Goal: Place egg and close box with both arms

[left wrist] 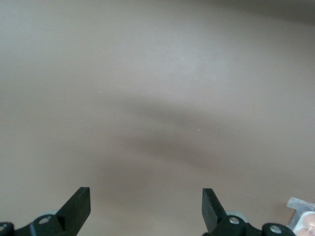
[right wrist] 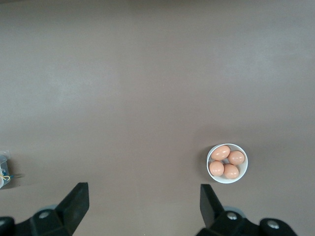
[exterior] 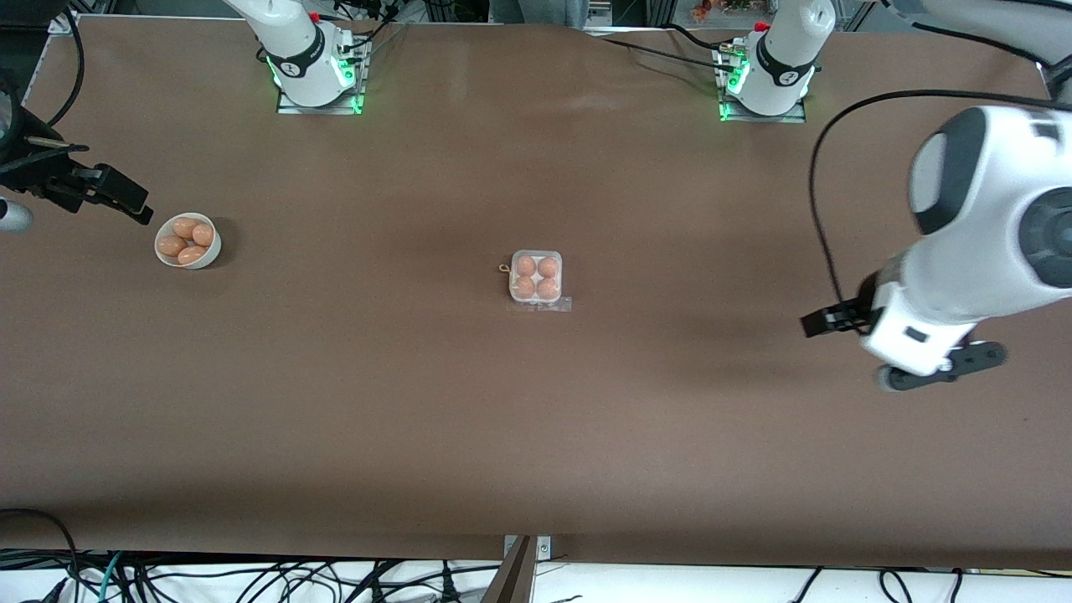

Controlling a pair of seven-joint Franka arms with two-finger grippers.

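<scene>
The box (exterior: 536, 279), a small clear-plastic carton, sits in the middle of the table with an egg in each of its round cells. Its clear lid seems to lie down over them, and a clear tab sticks out on the side nearer the front camera. An edge of the box shows in the left wrist view (left wrist: 302, 219) and in the right wrist view (right wrist: 4, 167). My left gripper (exterior: 825, 322) (left wrist: 146, 206) hangs open and empty over bare table toward the left arm's end. My right gripper (exterior: 117, 197) (right wrist: 145, 204) is open and empty over the right arm's end, beside the bowl.
A round white bowl (exterior: 188, 241) with several brown eggs stands toward the right arm's end and shows in the right wrist view (right wrist: 227, 163). The brown table (exterior: 536, 435) spreads wide around the box. Cables hang below the table's edge nearest the front camera.
</scene>
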